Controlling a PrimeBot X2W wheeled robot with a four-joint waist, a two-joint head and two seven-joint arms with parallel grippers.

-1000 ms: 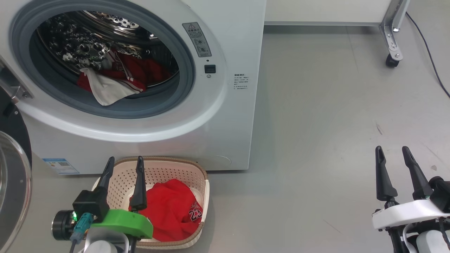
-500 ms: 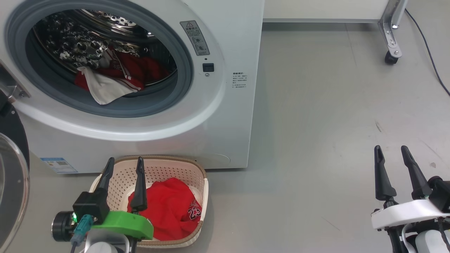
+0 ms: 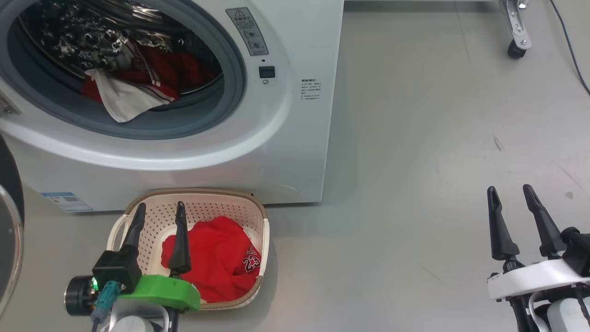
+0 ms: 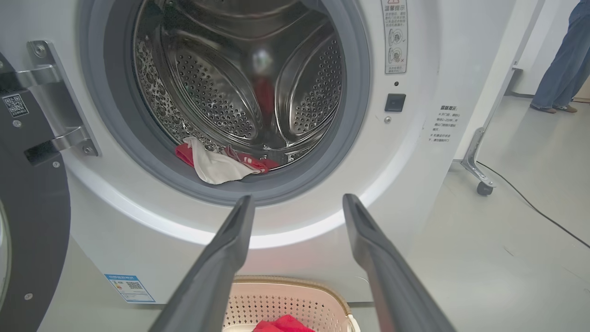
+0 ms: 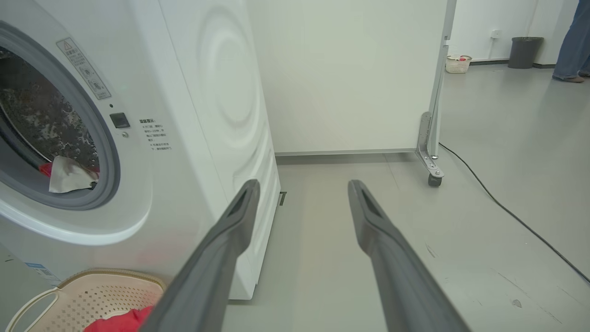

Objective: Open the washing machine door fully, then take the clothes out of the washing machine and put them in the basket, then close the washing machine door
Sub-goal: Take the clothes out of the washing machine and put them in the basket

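- The washing machine door (image 4: pixel 32 221) stands swung open at left; red jersey (image 3: pixel 216 258) lies in the basket (image 3: pixel 263 221), just in front of the washing machine (image 3: pixel 299 138).
- Red-and-white garment (image 3: pixel 122 94) lies at the drum (image 4: pixel 239 78) mouth, draped on the grey seal (image 3: pixel 184 124).
- Left gripper (image 3: pixel 160 205) over basket, right gripper (image 3: pixel 508 188) over floor (image 3: pixel 415 184): both spread wide, empty.
- Judged step: unloading, half done; next, reach into drum and pinch the white cloth.
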